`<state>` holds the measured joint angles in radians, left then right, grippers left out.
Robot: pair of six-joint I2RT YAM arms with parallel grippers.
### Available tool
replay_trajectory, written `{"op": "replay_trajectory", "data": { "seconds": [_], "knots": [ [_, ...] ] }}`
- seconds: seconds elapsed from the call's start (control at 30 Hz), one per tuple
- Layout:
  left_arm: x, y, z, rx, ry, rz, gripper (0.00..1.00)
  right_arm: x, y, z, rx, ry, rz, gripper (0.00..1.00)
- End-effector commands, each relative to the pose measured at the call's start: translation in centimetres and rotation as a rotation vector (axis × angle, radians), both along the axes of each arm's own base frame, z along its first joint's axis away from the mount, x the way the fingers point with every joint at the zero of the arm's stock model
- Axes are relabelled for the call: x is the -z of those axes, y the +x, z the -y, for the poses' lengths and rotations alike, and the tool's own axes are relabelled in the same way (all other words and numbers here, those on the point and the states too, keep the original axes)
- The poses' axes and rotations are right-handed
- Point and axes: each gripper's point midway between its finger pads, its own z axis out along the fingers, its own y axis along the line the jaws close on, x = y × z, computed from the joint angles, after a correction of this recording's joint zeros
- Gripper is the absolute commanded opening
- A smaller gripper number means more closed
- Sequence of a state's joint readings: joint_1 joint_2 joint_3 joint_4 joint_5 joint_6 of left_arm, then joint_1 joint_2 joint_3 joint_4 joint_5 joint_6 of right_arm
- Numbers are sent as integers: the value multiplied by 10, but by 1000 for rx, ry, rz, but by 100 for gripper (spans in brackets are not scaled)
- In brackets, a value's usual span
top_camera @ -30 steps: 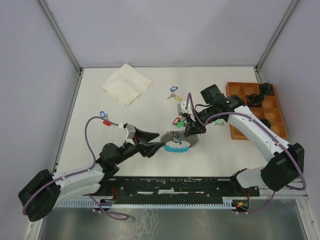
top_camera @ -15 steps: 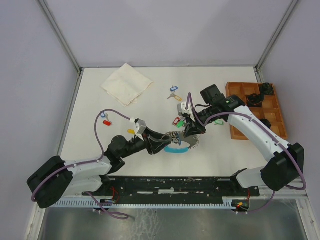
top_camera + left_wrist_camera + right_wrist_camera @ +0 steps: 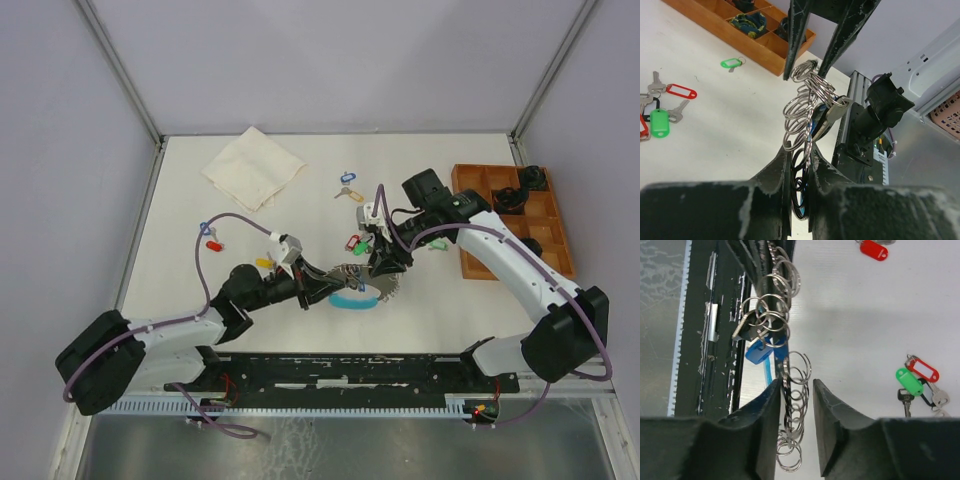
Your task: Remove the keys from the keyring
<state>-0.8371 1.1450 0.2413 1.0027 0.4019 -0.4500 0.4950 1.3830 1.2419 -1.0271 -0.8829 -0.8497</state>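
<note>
While the left gripper (image 3: 799, 152) pinches the keyring (image 3: 802, 107), its length runs straight to the right gripper (image 3: 796, 385), grip unclear.

My left gripper (image 3: 799, 152) is matt black plastic, scuffed pale along its edges. The keyring (image 3: 802, 107) is bright polished metal loops. The green tag (image 3: 660, 122) is glossy plastic, the tray (image 3: 760, 52) is bare wood, and the table (image 3: 740, 125) is smooth matt white.

keyring (image 3: 352, 298): was silver, with a light-blue band
key tags (image 3: 659, 122): were green and red
tray (image 3: 757, 54): was brown
cloth (image 3: 253, 168): was cream
</note>
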Motion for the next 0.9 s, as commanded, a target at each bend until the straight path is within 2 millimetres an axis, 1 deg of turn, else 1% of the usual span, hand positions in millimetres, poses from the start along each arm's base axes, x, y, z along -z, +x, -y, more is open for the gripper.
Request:
{"op": "replay_trajectory", "data": {
  "seconds": [0.0,0.07,0.1,0.13,0.17,0.23,0.27,0.33,0.43,0.47,0.5,0.53,0.57,0.6,0.67,0.73,0.87],
  "knots": [
    [-23,19,-4,-83,72,-2,3,-31,22,2,87,66,59,46],
    [-15,34,-14,-167,191,-31,3,-37,34,13,160,67,69,56],
    [0,39,-23,-215,306,-82,3,-39,38,19,190,71,73,62],
    [3,47,-32,-269,390,-100,3,-41,41,23,212,80,78,65],
    [4,54,-40,-310,467,-109,3,-41,42,26,230,91,77,67],
    [-1,65,-50,-381,578,-109,3,-43,42,26,244,122,74,70],
    [-4,69,-51,-398,625,-97,3,-43,42,25,248,138,69,71],
    [-15,76,-52,-438,717,-42,3,-41,44,20,253,176,61,71],
    [-40,87,-51,-519,881,95,3,-36,46,12,256,237,50,71],
    [-50,90,-50,-546,941,147,3,-32,48,10,265,253,52,71],
    [-65,94,-48,-582,995,211,3,-32,55,9,279,272,79,72],
    [-70,96,-52,-611,1089,274,3,-27,57,9,297,274,83,72],
    [-79,99,-53,-650,1155,340,3,-27,63,9,315,281,103,72],
    [-83,100,-58,-672,1242,402,3,-26,66,9,329,283,115,73],
    [-95,106,-63,-714,1356,502,3,-23,69,9,338,282,126,74],
    [-104,109,-62,-701,1400,566,3,-22,69,8,335,293,124,74],
    [-123,112,-56,-676,1375,633,3,-23,68,4,327,350,113,75]
  ]
}}
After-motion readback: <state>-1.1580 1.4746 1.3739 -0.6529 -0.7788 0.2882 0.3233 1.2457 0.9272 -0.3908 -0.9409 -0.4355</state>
